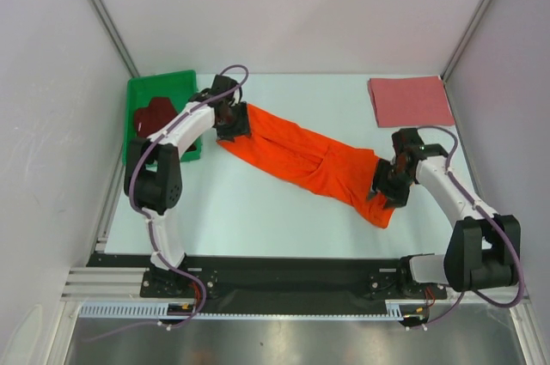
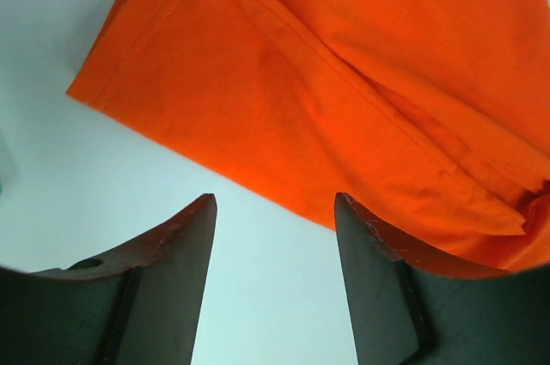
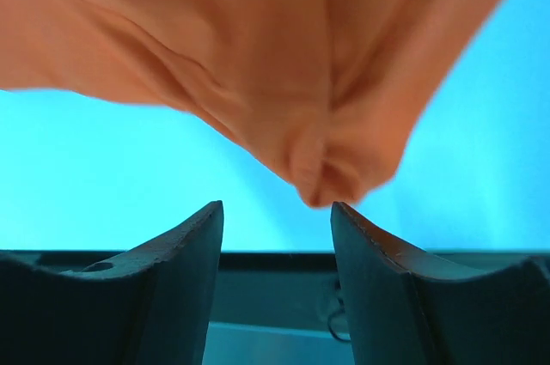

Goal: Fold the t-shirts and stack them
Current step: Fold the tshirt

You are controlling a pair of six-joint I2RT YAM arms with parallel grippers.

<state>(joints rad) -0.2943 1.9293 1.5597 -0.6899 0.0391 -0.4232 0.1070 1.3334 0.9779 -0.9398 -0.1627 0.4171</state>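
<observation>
Three soft t-shirts: the orange t-shirt [image 1: 309, 155] lies rumpled in a long diagonal band on the table [image 1: 258, 210], the pink t-shirt [image 1: 411, 100] sits folded square far right, and the maroon t-shirt [image 1: 153, 118] is bunched in the green bin [image 1: 163, 86]. The left gripper [image 1: 230, 122] and right gripper [image 1: 386, 185] angle down over its ends, jaws apart, gripping nothing.
</observation>
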